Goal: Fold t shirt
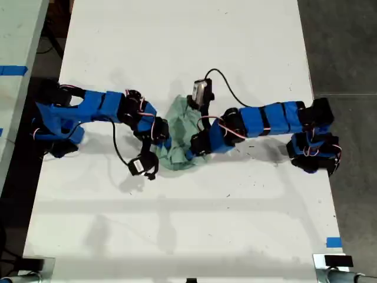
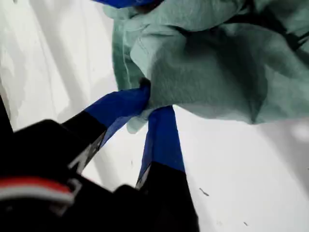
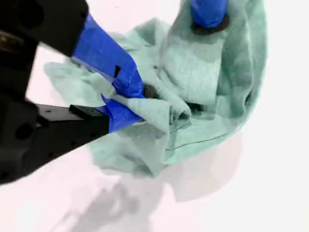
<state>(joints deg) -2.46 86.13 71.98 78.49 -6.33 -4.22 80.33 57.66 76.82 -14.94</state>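
no legible txt, no readable labels

The t shirt [image 1: 181, 137], pale mint-green and plain, lies bunched and wrinkled mid-surface [image 1: 177, 47] in the exterior view.

soft matt cloth t shirt [image 1: 181, 134], smooth table [image 1: 177, 47]

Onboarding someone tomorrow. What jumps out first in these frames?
Two blue-taped arms reach in from the exterior view's left and right and meet at mid-table over a crumpled mint-green t shirt. Up close, my first gripper pinches a fold at the cloth's edge, and my second gripper is clamped on a bunched ridge of it. The white table around them is otherwise bare, with blue tape marks at its edges.
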